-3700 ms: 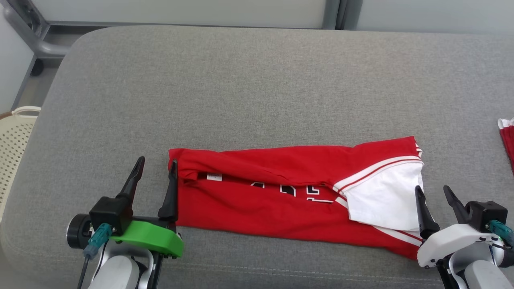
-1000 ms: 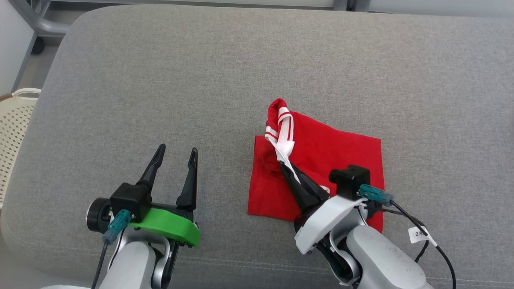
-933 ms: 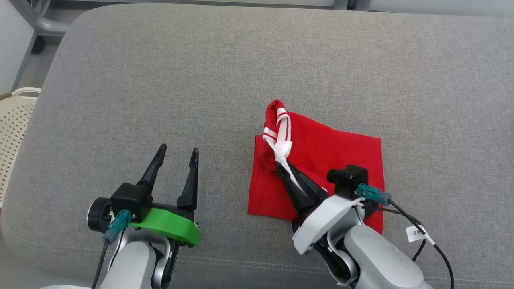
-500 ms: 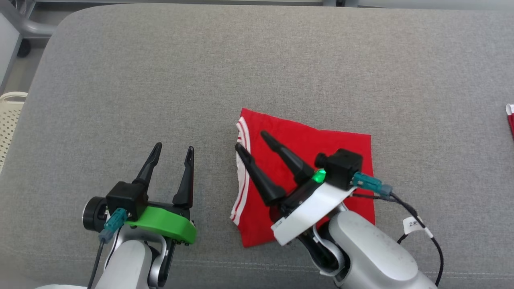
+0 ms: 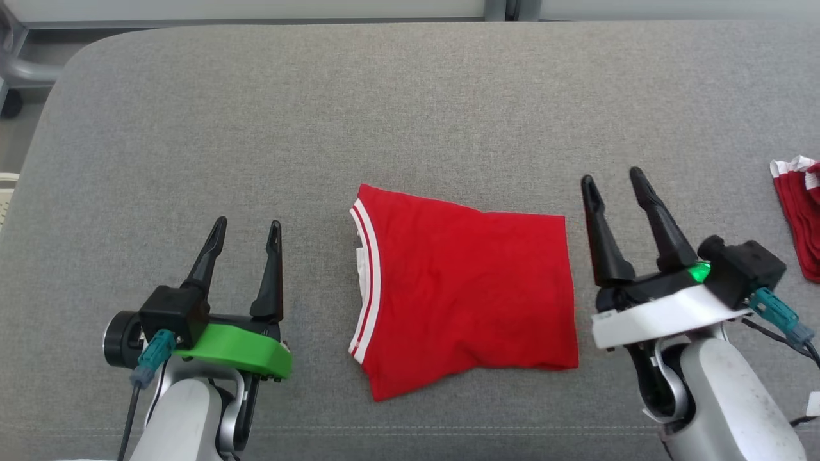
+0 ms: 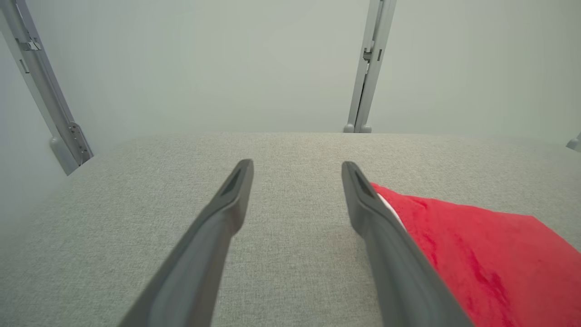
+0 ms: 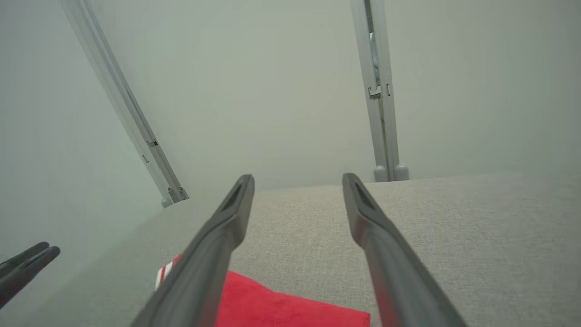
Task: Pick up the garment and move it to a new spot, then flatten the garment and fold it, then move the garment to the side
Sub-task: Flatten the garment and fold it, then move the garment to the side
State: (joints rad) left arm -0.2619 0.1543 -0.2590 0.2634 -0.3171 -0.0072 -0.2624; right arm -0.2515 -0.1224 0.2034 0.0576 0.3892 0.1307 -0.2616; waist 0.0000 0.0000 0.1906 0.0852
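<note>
Red garment (image 5: 467,288), white-striped trim (image 5: 370,275), grey cushion (image 5: 410,109), another red-and-white cloth (image 5: 797,218)

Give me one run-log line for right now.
stage: folded, side move pending | shirt: folded flat on cushion | left gripper: open, empty | right gripper: open, empty

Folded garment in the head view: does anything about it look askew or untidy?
Slightly. The red garment lies skewed on the grey cushion; a white layer peeks out at its striped left edge, and its near-left corner juts out. Otherwise flat.
</note>
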